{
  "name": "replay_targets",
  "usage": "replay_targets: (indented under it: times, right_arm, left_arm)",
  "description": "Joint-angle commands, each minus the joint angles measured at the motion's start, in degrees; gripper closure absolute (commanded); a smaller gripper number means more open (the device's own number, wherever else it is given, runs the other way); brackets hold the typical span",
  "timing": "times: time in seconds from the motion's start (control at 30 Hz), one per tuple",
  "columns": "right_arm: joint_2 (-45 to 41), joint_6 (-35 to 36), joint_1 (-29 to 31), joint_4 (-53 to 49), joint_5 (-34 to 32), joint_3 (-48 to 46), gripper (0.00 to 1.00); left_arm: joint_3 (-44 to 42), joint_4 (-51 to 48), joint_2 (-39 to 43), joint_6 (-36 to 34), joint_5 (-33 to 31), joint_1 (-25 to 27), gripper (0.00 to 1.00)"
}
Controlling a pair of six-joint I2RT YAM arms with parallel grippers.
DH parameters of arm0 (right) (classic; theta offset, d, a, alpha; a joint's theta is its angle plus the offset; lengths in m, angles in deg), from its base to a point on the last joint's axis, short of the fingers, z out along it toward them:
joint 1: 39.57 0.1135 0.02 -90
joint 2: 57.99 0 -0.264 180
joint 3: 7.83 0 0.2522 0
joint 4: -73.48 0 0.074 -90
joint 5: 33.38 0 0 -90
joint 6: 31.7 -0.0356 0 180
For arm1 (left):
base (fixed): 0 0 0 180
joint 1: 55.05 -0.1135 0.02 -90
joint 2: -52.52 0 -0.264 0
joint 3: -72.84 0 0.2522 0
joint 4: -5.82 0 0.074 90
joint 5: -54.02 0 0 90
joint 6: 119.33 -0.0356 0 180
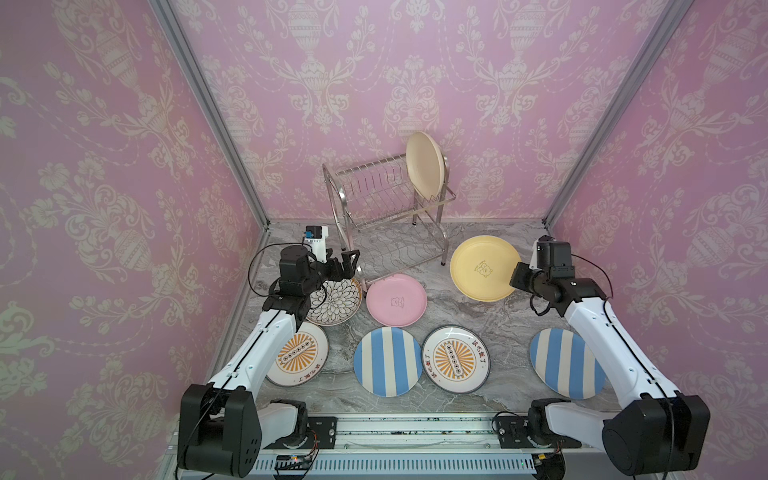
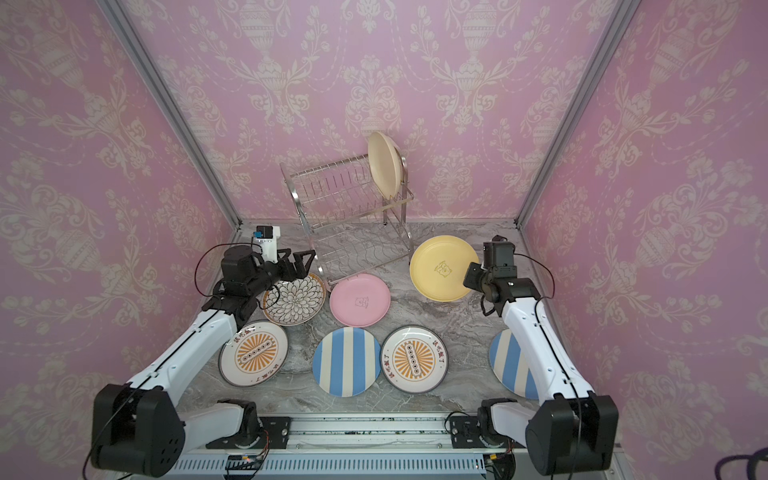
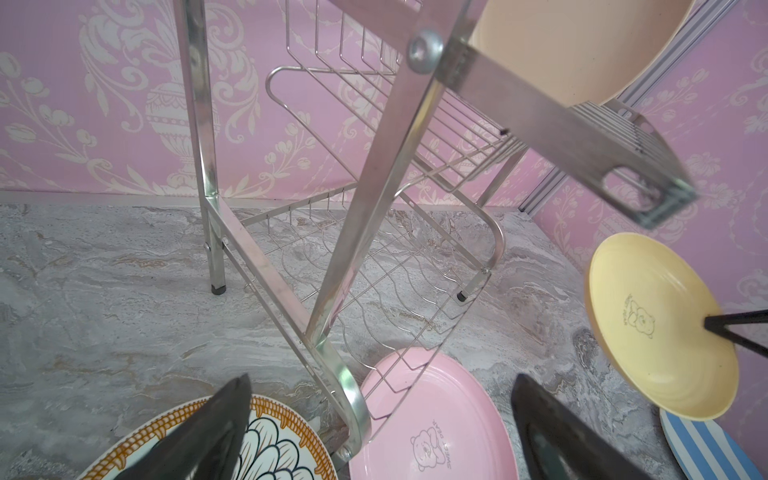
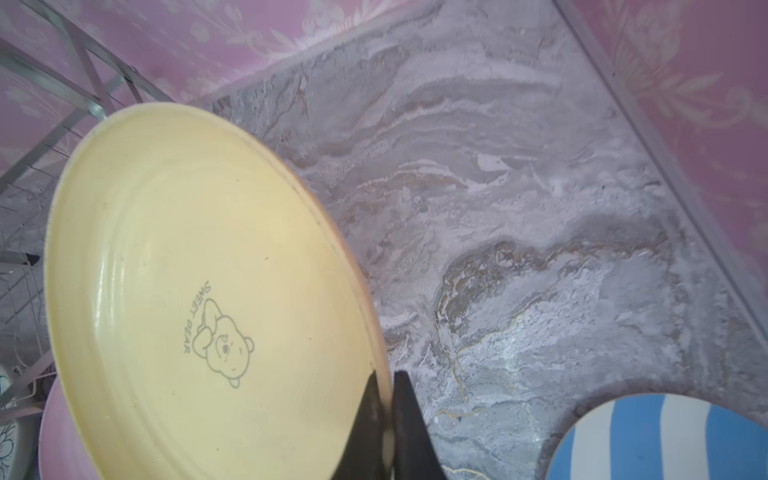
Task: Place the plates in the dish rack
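Black fingers of the left gripper (image 1: 344,262) are spread wide and empty just beside the dish rack (image 1: 386,195), apparently on standby. The yellow plate (image 4: 199,291) is pinched by its near rim in the right gripper (image 4: 386,386), presumably for slotting upright.

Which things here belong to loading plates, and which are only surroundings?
Job: dish rack, cream plate racked, yellow plate in right hand, pink plate, petal plate, left striped plate, right striped plate, left sunburst plate, middle sunburst plate.
Surroundings: tabletop, wallpaper, corner post.

"SWEET BEAR" on yellow plate (image 4: 199,266), pink plate (image 3: 436,409); "该吃饭了" on sunburst plates (image 1: 456,358) (image 1: 299,353).
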Motion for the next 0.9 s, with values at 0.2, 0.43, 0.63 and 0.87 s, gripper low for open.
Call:
replay_targets:
  times: [0.2, 0.43, 0.63, 0.87]
  right_arm:
    - [2.9, 16.5, 16.7, 1.1, -28.2, 30.1, 1.00]
    - [10.4, 25.6, 25.7, 16.9, -37.2, 37.8, 1.00]
    - [24.7, 33.7, 32.1, 21.8, -42.2, 52.0, 1.00]
    - [40.1, 47.9, 36.6, 34.3, -51.7, 65.1, 1.00]
  left_arm:
    - [0.9, 1.5, 0.6, -1.5, 1.6, 0.0, 0.01]
    - [-0.8, 2.9, 1.4, -0.1, 2.5, 0.3, 0.01]
    - [-1.9, 3.1, 2.2, 0.1, 2.8, 0.3, 0.01]
    - [-2.8, 2.4, 4.4, 0.3, 2.5, 0.3, 0.01]
